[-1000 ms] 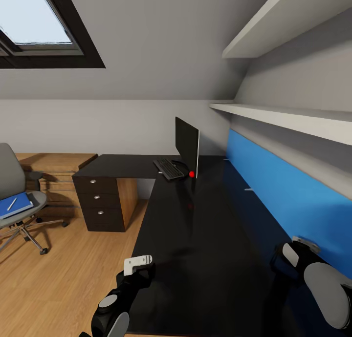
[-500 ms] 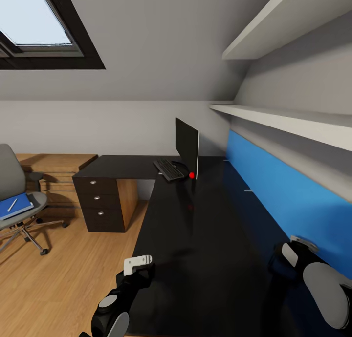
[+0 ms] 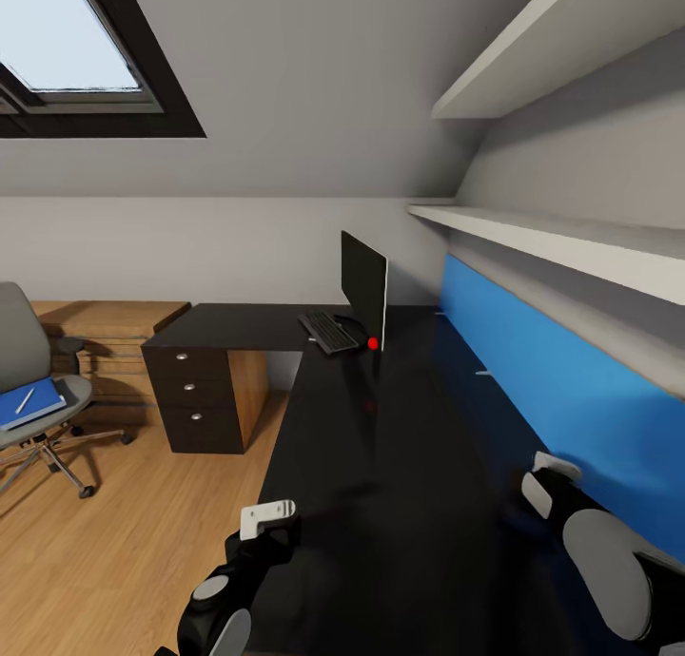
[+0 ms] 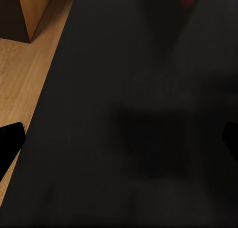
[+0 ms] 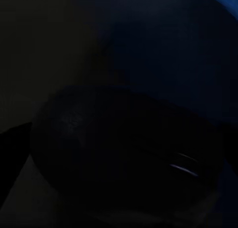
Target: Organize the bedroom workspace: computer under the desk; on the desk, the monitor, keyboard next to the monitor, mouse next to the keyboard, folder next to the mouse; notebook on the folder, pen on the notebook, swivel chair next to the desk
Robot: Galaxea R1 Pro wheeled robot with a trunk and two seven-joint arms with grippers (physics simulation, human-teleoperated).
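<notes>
Glossy black, the desk (image 3: 381, 466) runs along the blue wall panel (image 3: 552, 390). Above it the right gripper (image 3: 544, 485) hangs, and the mouse (image 5: 124, 153) sits right between its fingers, apparently; grip unclear. The left gripper (image 3: 271, 523) is spread wide, holding nothing.

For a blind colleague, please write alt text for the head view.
A glossy black L-shaped desk carries a monitor with a keyboard beside it. At the left a grey swivel chair holds a blue folder with a pen on top.
</notes>
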